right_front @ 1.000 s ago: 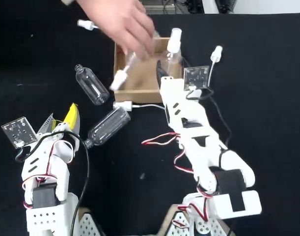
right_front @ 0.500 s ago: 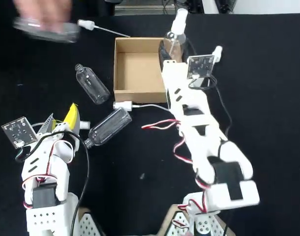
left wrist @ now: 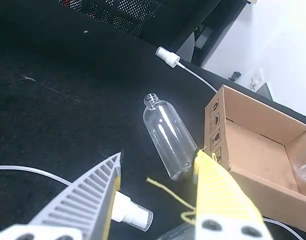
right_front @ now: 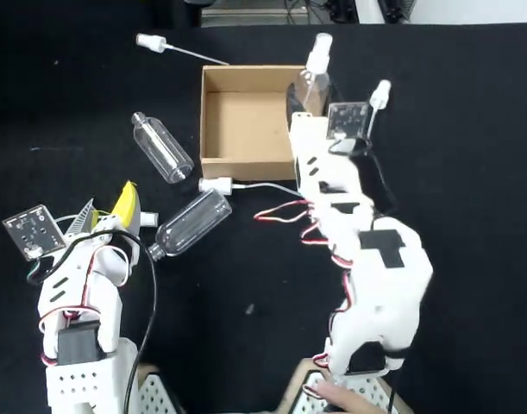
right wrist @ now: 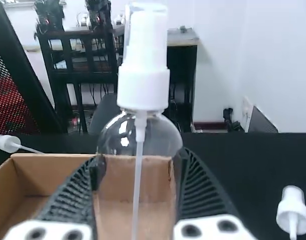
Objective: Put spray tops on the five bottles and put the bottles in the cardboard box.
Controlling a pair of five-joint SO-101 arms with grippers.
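Clear plastic capped bottle [right_front: 311,79] is held upright by the right gripper [right_front: 303,102] at the far corner of the cardboard box [right_front: 203,112].
Boxing is judged in hand; lowering inside, then release, is needed. The left gripper [right_front: 108,198] is partly open.

Right arm is stretched up along the right wall of the cardboard box [right_front: 244,169]. Right gripper [right_front: 303,97] clamps the capped bottle [right_front: 313,73], upright at the box's far-right corner. I count 4 loose tops:
- right spray top [right_front: 379,93], just beside that arm
- far spray top [right_front: 151,41], tube running toward the box's far-left corner
- front spray top [right_front: 218,184], against the box's front wall
- small spray top [right_front: 147,220], beside the left gripper [right_front: 109,195], whose jaws are partly open

2 bare bottles lie on the black mat [right_front: 470,216]: upper bottle [right_front: 162,147] left of the box, lower bottle [right_front: 191,222] near its front-left corner.
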